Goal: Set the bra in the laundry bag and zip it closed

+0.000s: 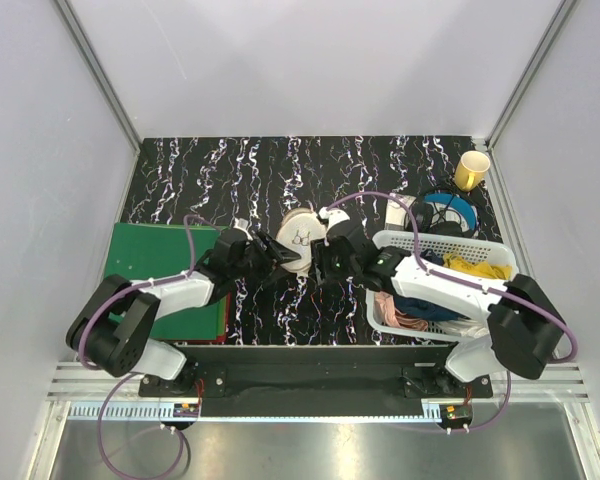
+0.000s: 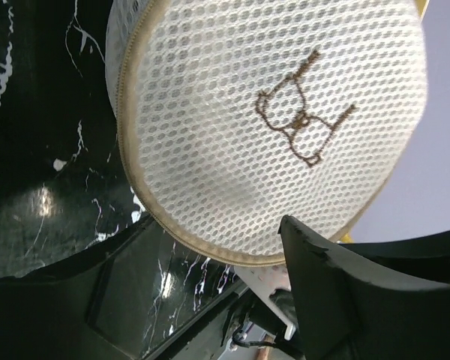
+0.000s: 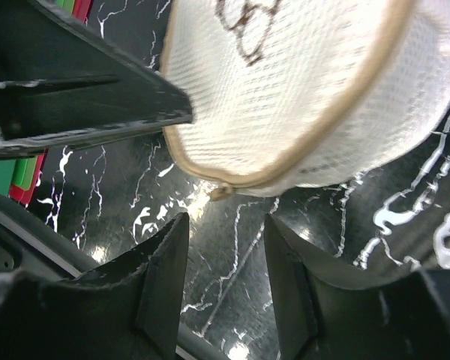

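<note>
Top external view gives you a green mat (image 1: 150, 255) at the left edge of the frame, lying on the black, white-veined worktop (image 1: 200, 180). Just right of the mat, the left fingers (image 1: 268, 258) reach toward the middle of the frame and meet the lower left edge of the laundry bag (image 1: 300, 235). The bag sits at the centre of the worktop, tilted, with its marked face turned up toward the camera.

From the left wrist you see those fingers set apart, with the bag's tan rim (image 2: 146, 217) lying in the gap. One tip overlaps the mesh face at lower right. The fingers are not yet pinching the bag.

On the bag's right side in the top view, the right fingers (image 1: 327, 262) sit just beside its lower right edge. The right wrist view shows them spread apart around bare worktop. A small tan tab (image 3: 221, 193) on the rim hangs just above the gap.

Further right stands a white basket (image 1: 385, 240) holding yellow, blue and pink cloth. Behind it lies a blue roll (image 1: 450, 212), and a yellow cup (image 1: 472, 170) stands at the upper right.
</note>
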{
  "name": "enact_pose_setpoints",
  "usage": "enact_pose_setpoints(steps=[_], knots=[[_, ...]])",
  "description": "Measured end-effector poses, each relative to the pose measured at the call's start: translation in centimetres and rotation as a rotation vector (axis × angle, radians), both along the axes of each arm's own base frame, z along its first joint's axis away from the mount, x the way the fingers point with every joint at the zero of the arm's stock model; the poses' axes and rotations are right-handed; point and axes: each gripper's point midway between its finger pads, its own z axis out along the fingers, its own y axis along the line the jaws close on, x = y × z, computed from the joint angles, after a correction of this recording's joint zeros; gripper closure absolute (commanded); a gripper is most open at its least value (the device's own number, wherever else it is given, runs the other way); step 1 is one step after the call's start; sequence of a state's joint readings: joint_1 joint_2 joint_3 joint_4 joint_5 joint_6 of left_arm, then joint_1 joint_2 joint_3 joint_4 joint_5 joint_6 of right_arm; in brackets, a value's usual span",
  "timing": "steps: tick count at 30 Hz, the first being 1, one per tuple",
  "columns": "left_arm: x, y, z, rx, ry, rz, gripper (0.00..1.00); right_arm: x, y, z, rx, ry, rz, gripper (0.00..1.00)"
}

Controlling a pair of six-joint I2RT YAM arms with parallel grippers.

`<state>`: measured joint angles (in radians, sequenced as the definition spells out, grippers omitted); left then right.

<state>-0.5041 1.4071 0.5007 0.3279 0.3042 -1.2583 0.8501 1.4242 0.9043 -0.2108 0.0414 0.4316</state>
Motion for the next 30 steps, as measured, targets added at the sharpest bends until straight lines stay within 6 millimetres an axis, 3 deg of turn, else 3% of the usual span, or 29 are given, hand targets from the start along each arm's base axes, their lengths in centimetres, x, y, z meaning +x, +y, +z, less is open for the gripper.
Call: enact_pose_setpoints(steps=[6,11,16,19,21,26,29,30], knots=[[0.5,-0.6,-1.2,-0.013,0.016,-0.008,0.51,0.4,0.8,-1.2,-0.016,-0.007,-0.026,0.48],[0.7,-0.8,-0.9,-0.023,-0.003,-0.013,0.65,1.2,0.5,-1.7,-0.037,-0.026,-0.075,0.57],[0.8,-0.8,-0.8,-0.021,-0.018,-0.02,0.72,2.3,0.1,-1.5,-0.055,-0.071,-0.119,0.59],[0.8,-0.8,-0.7,-0.02,-0.021,-0.021,0.77,3.0,-0.1,-1.2,-0.067,-0.101,-0.132,0.67],[0.8,-0.8,-0.7,-0.019,-0.026,-0.023,0.8,3.4,0.0,-0.9,-0.073,-0.117,-0.134,0.81],[0.9,-0.7,-0.8,-0.005,-0.043,-0.031,0.84,4.0,0.0,-0.6,-0.094,-0.148,-0.133,0.88],[1.1,-0.5,-0.8,0.031,-0.06,-0.037,0.92,4.0,-0.1,-0.6,-0.106,-0.154,-0.124,0.92],[1.3,-0.5,-0.7,0.043,-0.069,-0.038,1.0,3.9,-0.2,-0.7,-0.112,-0.155,-0.121,0.94]])
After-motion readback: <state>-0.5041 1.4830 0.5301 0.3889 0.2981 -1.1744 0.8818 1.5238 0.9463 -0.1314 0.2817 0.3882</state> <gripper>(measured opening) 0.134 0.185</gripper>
